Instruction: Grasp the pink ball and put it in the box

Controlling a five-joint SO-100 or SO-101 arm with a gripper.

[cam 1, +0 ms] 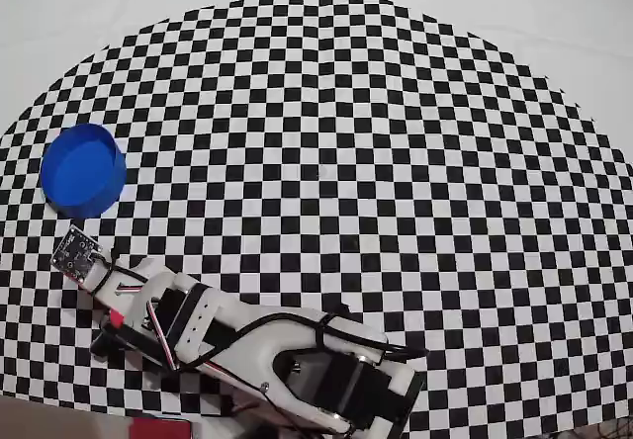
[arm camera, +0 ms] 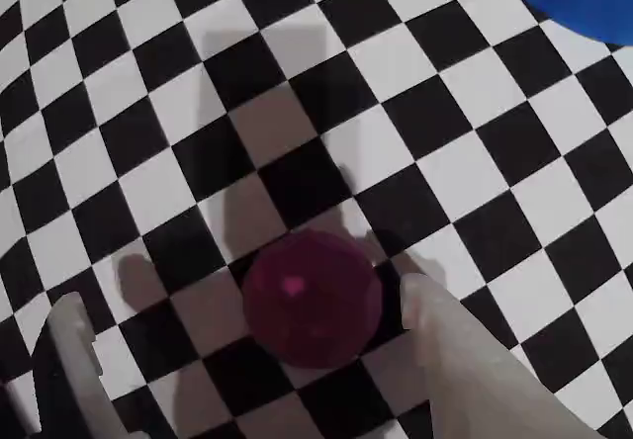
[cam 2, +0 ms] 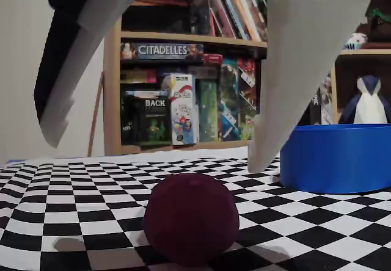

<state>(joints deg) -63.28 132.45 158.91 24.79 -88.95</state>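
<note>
Closest to the lens in the fixed view is the small matte magenta-pink ball (cam 2: 191,225), sitting on the black-and-white checkered mat (cam 2: 73,179) with nothing touching it. Right above it hangs the white two-finger gripper (cam 2: 153,155), spread wide, one fingertip off to each side of the ball and both clear of the mat.

The wrist view tells the same story: ball (arm camera: 312,299) low in the frame, roughly between the two fingers, but not centred. It sits just beside the right-hand finger (arm camera: 445,340) and well apart from the left-hand one (arm camera: 69,345). So I'd guess a straight drop followed by a squeeze would catch it, though the near finger may nudge it first, and a round ball could roll.

Farther on is the round bright-blue plastic cup-like box (cam 2: 336,158), open top, past the ball and to the right in the fixed view. From overhead, the box (cam 1: 84,170) sits near the mat's left edge, with the arm's wrist end just below it. The arm hides the ball in that view.
</note>
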